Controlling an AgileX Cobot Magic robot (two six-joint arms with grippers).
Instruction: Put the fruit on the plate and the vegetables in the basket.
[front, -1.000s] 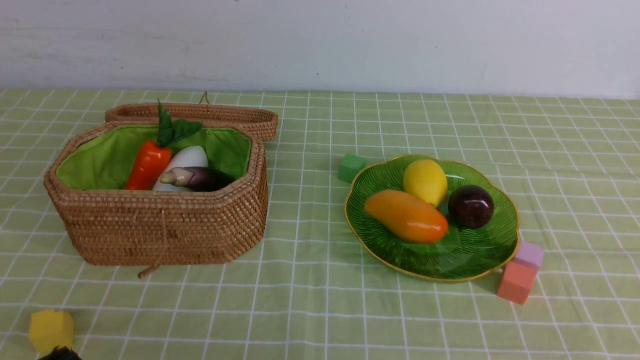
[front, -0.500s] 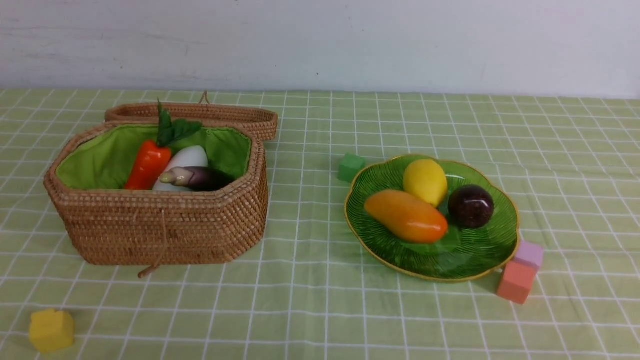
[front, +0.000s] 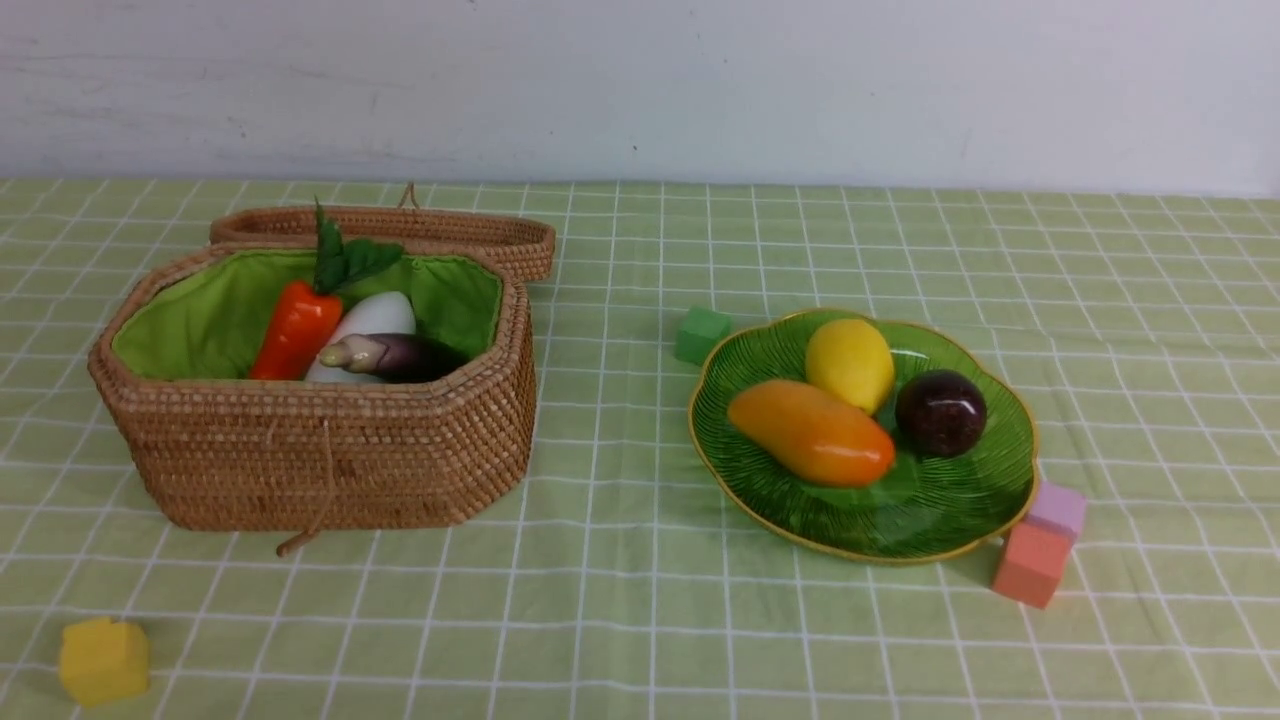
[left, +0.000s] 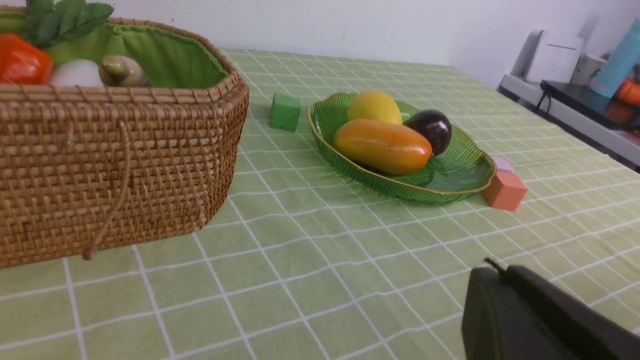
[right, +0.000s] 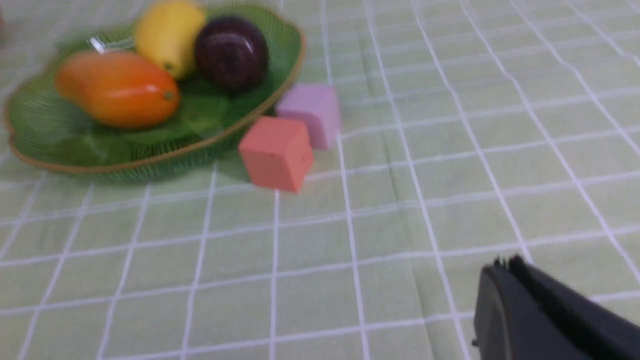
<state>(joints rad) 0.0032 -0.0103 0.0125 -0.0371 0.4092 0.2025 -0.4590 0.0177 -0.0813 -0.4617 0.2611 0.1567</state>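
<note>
Your lemon (front: 850, 363), mango (front: 811, 432) and mangosteen (front: 941, 412) sit on the plate (front: 960, 510); carrot (front: 295, 330), radish (front: 375, 315) and eggplant (front: 395, 356) lie in the basket (front: 320, 455). Cucumber's unseen, so check inside. Left gripper (left: 505, 310) and right gripper (right: 520, 310) are closed, empty.

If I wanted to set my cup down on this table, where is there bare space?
Bare cloth lies between the basket and the plate, across the strip behind both toward the wall, and along the near edge past the yellow cube. It is tight around the plate: a green cube, a pink cube and an orange cube crowd its rim.
</note>
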